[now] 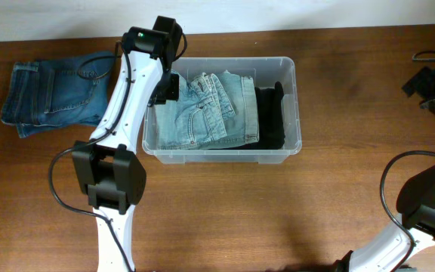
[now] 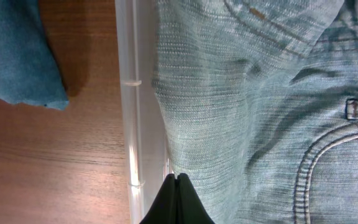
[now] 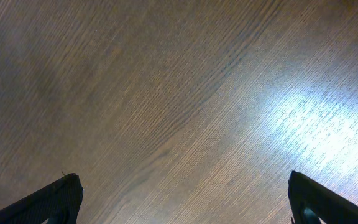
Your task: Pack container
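Overhead, table wood lies open before the container, mid-table, holding pale jeans and black cloth; darker jeans lie outside, left. Only wrist views show my left pincer pressed together at its left wall, my right pincer spread wide over wood.

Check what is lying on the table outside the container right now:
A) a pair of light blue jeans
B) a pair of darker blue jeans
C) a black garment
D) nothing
B: the darker blue jeans lie folded on the table to the left of the container, while the light blue jeans and a black garment sit inside it.
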Available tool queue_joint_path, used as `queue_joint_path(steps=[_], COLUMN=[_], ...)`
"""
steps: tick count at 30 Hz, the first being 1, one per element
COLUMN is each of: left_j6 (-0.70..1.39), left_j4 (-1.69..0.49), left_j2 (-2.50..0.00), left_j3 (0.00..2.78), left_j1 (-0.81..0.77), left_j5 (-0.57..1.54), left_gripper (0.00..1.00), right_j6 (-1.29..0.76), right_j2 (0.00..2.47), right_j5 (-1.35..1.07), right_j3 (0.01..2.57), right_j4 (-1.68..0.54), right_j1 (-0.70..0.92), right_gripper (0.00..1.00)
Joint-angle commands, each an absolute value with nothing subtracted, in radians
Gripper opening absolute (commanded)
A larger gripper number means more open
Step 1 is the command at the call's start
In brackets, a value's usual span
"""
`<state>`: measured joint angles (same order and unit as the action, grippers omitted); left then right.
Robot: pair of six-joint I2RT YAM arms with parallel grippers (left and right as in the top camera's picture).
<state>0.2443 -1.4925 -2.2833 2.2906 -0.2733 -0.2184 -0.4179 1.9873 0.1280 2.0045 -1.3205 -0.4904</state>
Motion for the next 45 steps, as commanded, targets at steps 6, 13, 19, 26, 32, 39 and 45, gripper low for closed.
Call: queue_joint_path(steps=[6, 13, 19, 26, 32, 39, 45], left_j6=[0.258, 0.258, 0.257, 0.257, 0.257, 0.253, 0.253], left_j4=[-1.485, -1.466, -1.431, -1.399, -1.384, -1.369, -1.363], left_j2=[-2.357, -2.368, -2.375, -2.378, -2.405, -2.458, -2.465], left_j3=[2.291, 2.291, 2.291, 2.291, 2.291, 2.291, 2.291], left_j1=[-0.272, -0.272, -0.272, -0.272, -0.272, -0.273, -0.283], left_j5=[-0.223, -0.221, -0.213, -0.199, -0.190, -0.149, -0.146], left_gripper=[0.01, 0.01, 0.01, 0.01, 0.01, 0.01, 0.01], right_j6=[-0.424, -0.424, -0.424, -0.424, -0.424, -0.424, -0.424], right_j2=[1.998, 1.998, 1.998, 1.998, 1.998, 1.998, 1.998], right_j5=[0.143, 0.143, 0.143, 0.143, 0.143, 0.143, 0.143], right_j3=[2.001, 2.001, 2.001, 2.001, 2.001, 2.001, 2.001], right_j4=[-1.321, -1.321, -1.320, -1.321, -1.321, -1.320, -1.320], right_j1=[-0.491, -0.491, -0.491, -0.491, -0.491, -0.491, -0.491], right_gripper=[0.98, 0.98, 0.98, 0.98, 0.98, 0.98, 0.99])
